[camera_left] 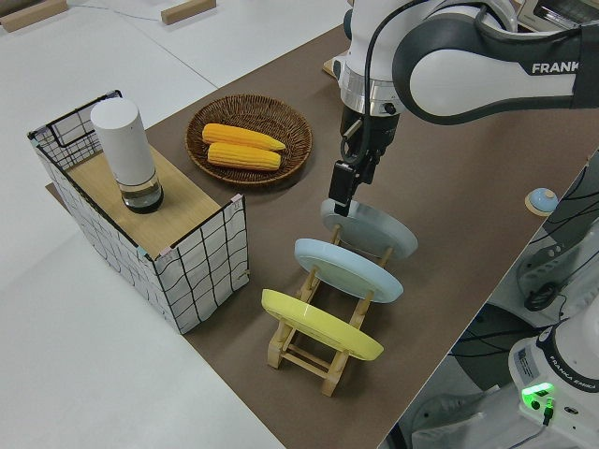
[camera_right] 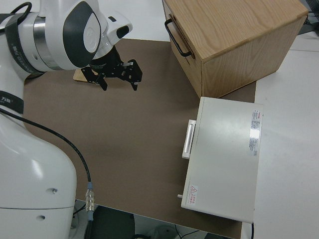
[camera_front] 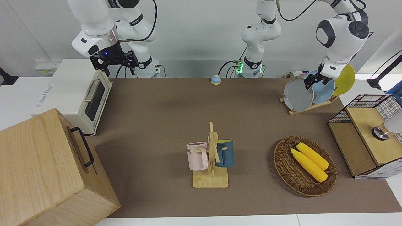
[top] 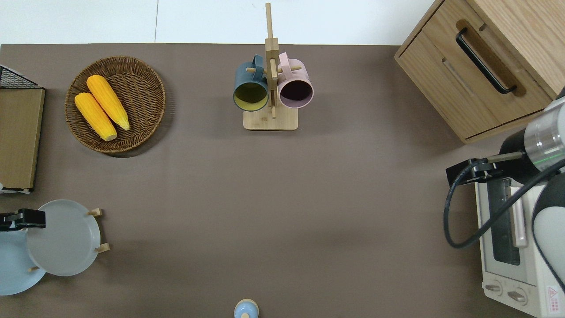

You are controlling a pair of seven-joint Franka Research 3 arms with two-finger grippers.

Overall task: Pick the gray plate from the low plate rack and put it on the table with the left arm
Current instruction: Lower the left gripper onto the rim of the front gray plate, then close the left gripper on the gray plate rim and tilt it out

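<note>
The gray plate (camera_front: pixel 296 94) leans in the slot of the low plate rack (camera_front: pixel 312 106) that is farthest from the table's end, at the left arm's end of the table (camera_front: pixel 163 110), near the robots. It also shows in the overhead view (top: pixel 64 238) and the left side view (camera_left: pixel 374 227). My left gripper (camera_front: pixel 311 82) is open at the plate's upper rim, as the overhead view (top: pixel 26 219) and the left side view (camera_left: pixel 339 201) also show. I cannot tell whether it touches the plate. My right gripper (camera_right: pixel 118 79) is open, empty and parked.
A light blue plate (camera_front: pixel 325 91) and a yellow plate (camera_front: pixel 345 82) lean in the same rack. A wicker basket (camera_front: pixel 279 160) with two corn cobs, a wire crate (camera_front: pixel 366 103), a mug tree (camera_front: pixel 211 157), a toaster oven (camera_front: pixel 78 91) and a wooden cabinet (camera_front: pixel 40 169) stand around.
</note>
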